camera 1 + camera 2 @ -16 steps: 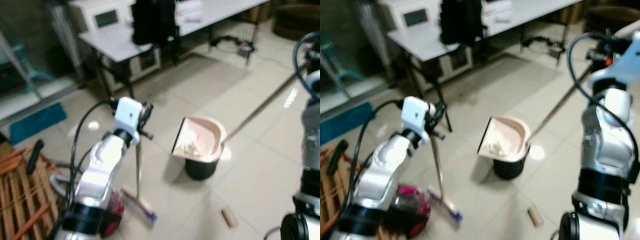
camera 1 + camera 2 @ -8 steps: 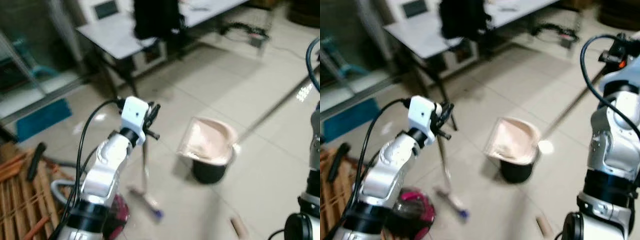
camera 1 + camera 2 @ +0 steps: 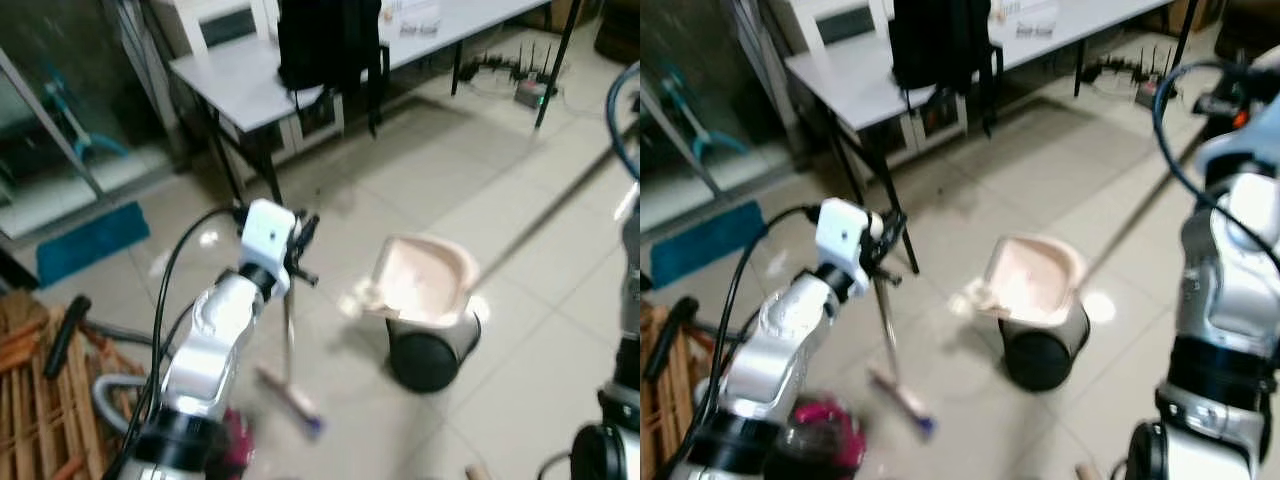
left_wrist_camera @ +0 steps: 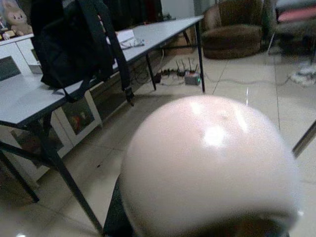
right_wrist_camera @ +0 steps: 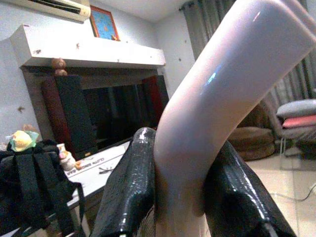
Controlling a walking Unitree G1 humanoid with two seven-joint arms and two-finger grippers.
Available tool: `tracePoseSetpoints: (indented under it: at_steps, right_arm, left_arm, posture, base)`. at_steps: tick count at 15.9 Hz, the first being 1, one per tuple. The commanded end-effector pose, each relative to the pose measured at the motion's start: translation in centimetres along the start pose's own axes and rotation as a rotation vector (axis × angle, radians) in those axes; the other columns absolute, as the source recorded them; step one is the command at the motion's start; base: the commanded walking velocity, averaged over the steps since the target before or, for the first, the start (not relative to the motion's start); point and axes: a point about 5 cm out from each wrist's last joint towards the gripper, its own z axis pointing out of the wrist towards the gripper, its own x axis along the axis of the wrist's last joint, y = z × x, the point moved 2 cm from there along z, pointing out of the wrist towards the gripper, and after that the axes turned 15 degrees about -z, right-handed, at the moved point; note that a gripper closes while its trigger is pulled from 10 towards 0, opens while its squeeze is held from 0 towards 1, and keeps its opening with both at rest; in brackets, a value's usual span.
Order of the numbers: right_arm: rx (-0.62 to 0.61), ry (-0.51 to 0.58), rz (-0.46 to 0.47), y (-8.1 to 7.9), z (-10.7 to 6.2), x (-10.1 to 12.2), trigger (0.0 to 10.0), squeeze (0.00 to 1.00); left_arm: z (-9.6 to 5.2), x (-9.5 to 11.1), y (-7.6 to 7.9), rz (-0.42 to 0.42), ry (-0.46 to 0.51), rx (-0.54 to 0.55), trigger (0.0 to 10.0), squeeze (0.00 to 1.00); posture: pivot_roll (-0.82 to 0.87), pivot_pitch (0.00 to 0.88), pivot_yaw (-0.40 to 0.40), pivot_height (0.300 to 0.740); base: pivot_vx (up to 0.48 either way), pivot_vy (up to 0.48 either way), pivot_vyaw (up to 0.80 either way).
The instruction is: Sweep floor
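While both arms stood raised over the tiled floor (image 3: pixel 520 200), items were logged relative to the dustpan (image 3: pixel 425 290).

- Dustpan: pale pink, over a dark waste bin, a scrap of litter at its lip; its long handle (image 3: pixel 545 215) ran up toward the right arm.
- Right end effector (image 5: pixel 180 197): fingers (image 5: pixel 126 192) clamped on the pale curved handle grip — seen in the right wrist view.
- Left end effector (image 3: pixel 295 245): beside the dustpan, at the top of the broom (image 3: pixel 288 385); grip could not be told. Its wrist view gave a pale rounded knob, with the table (image 4: pixel 29 101) and black backpack (image 4: pixel 69 44) beyond.
- Risk, judged: the dustpan may tip under a firm stroke, scattering litter.
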Motion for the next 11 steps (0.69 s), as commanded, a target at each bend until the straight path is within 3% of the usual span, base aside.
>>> tracePoseSetpoints:
  at_steps: [1, 11]
  right_arm:
    - [0.032, 0.059, 0.044, -1.0, 0.3, 1.5, 10.0, 0.0]
    - [-0.048, 0.047, 0.064, 0.5, -0.1, 0.9, 10.0, 0.0]
  left_arm:
    - [-0.6, 0.2, -0.9, 0.018, 0.001, 0.026, 10.0, 0.0]
    - [-1.0, 0.0, -1.2, 0.012, -0.013, 0.023, 10.0, 0.0]
  posture:
    - [-0.07, 0.006, 0.101, 0.74]
    - [-0.07, 0.0, 0.135, 0.74]
  base:
    - [0.0, 0.0, 0.0]
    - [0.0, 0.0, 0.0]
